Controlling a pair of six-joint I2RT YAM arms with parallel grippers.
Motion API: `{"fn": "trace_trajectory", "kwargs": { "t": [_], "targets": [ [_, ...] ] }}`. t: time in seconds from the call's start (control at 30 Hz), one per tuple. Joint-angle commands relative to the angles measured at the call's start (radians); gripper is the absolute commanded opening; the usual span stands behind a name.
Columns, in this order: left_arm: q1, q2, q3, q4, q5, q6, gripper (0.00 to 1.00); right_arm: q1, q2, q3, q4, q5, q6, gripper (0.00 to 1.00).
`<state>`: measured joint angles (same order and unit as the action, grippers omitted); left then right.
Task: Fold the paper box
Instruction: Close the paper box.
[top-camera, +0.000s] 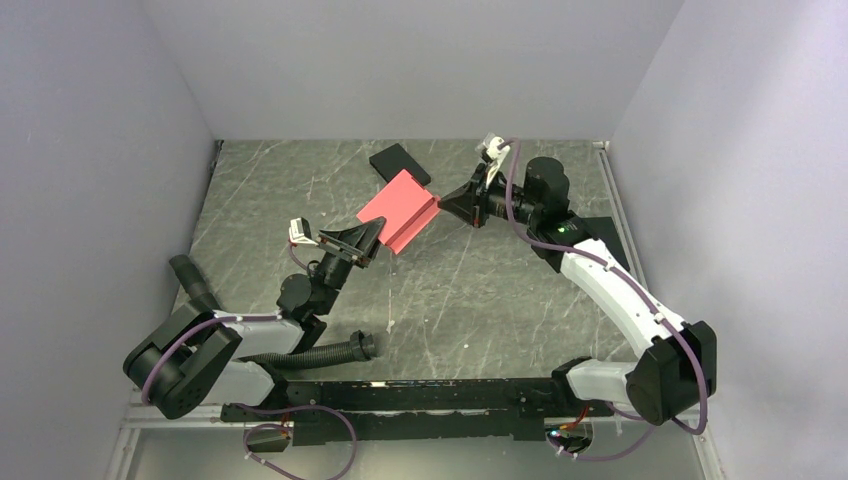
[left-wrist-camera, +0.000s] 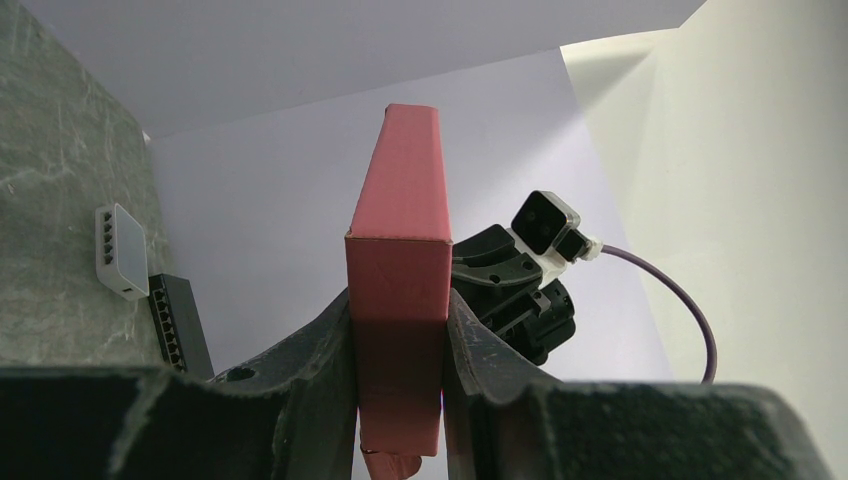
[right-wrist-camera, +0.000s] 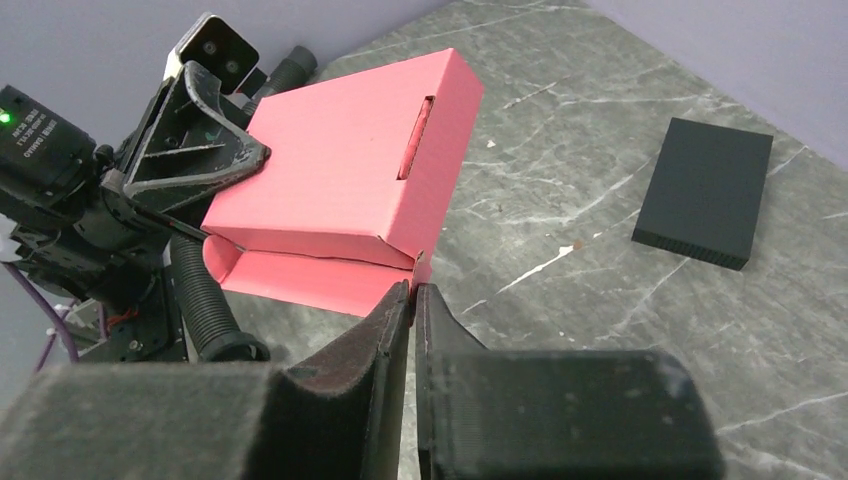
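I have the pinkish-red thin cardboard box (right-wrist-camera: 340, 160) up off the grey marbled desk (top-camera: 450, 310). It hangs in the air between the two arms, toward the far middle of the work area and near the flat black rectangular box (right-wrist-camera: 705, 190) lying on the surface.

The left claw (left-wrist-camera: 400, 300) clamps the box across its thin body at the near end, one finger flat on each broad face. That grip looks square and firm. The right claw (right-wrist-camera: 412, 295) is drawn almost together at the corner of the loose flap (right-wrist-camera: 300, 280) that stands open below the box's body. It looks to me like a pinch on that thin edge, though the pads hide the actual contact.

My read is that the box is mostly formed and closing this flap is what remains. To do it well, I would treat the left claw as a vise and let the right one do all the work. The flap should swing about its crease rather than be pulled outward, since a pull could slide the box in the left grip or tear the corner. A corner hold will tend to twist the flap. So I would go slowly, watch the crease from the right wrist view, and regrip nearer the flap's middle if it bows. The flap should go in straight, never forced.
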<state>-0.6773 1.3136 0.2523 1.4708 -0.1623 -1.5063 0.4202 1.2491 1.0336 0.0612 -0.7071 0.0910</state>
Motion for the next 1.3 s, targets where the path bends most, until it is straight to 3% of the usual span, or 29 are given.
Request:
{"fn": "trace_trajectory", "kwargs": {
  "t": [0.0,0.07,1.27],
  "targets": [
    [0.001,-0.005,0.002,0.081,0.003,-0.008,0.0,0.006,-0.008,0.049,0.026,-0.005,-0.019,0.06],
    [0.001,-0.004,0.002,0.08,0.001,-0.009,0.0,0.009,-0.008,0.049,0.02,-0.004,-0.031,0.0],
    [-0.002,-0.021,0.01,0.023,-0.023,-0.058,0.0,0.096,-0.01,0.045,-0.024,0.08,-0.147,0.0]
  ]
}}
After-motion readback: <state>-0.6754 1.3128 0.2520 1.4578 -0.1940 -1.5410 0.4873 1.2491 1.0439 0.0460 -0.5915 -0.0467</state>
